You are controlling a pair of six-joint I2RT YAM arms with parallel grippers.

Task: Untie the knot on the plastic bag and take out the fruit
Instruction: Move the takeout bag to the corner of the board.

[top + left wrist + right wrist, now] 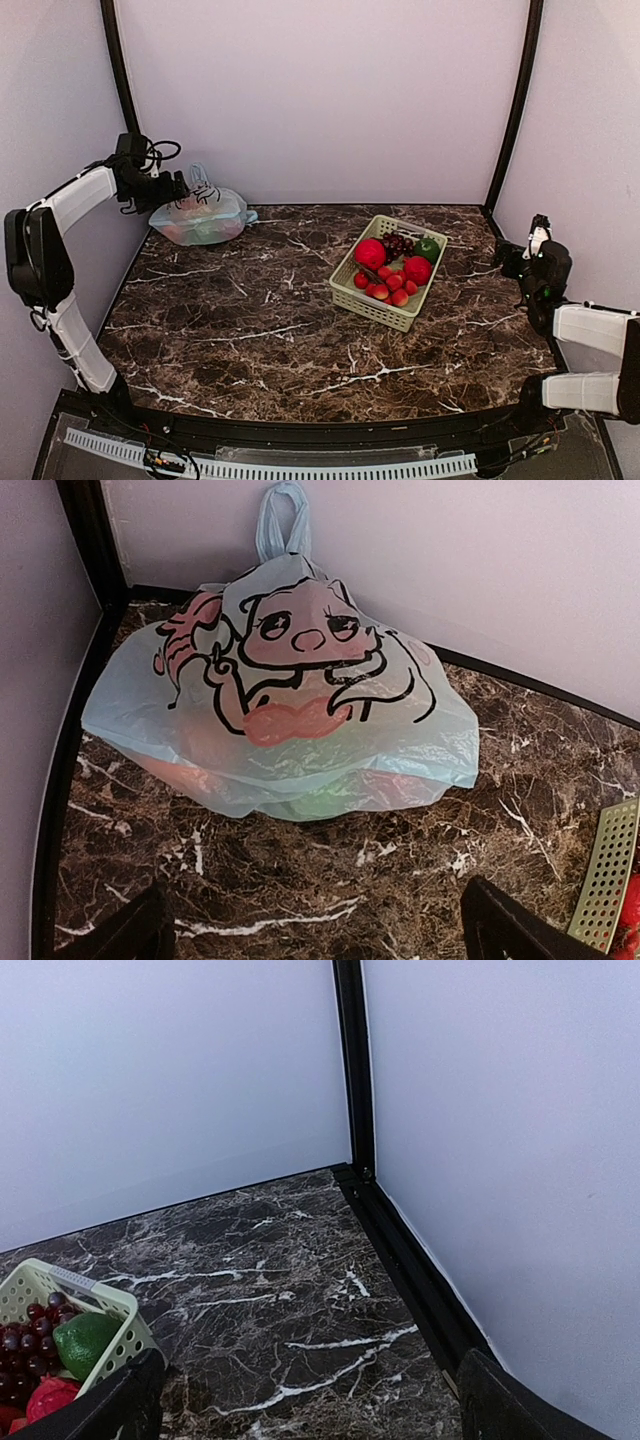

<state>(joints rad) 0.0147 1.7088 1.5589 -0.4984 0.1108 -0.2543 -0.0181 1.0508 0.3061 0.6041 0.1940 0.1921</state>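
The light blue plastic bag (205, 218) lies in the far left corner of the table, printed with a cartoon girl (300, 670). Its tied handle loops, the knot (283, 525), stand up against the back wall. Fruit shows dimly through the film as a green shape (322, 798) and a reddish shape (180, 768). My left gripper (180, 190) is open and empty, just left of and above the bag; in the left wrist view (315, 940) bare table lies between its fingertips. My right gripper (512, 256) is open and empty at the far right edge, facing the back right corner (310, 1415).
A pale green lattice basket (345, 272) right of centre holds two large red fruits, a dark green one, dark grapes and small round red-orange fruits. Its edge shows in the left wrist view (610, 870) and the right wrist view (70, 1282). Black frame posts stand at both back corners.
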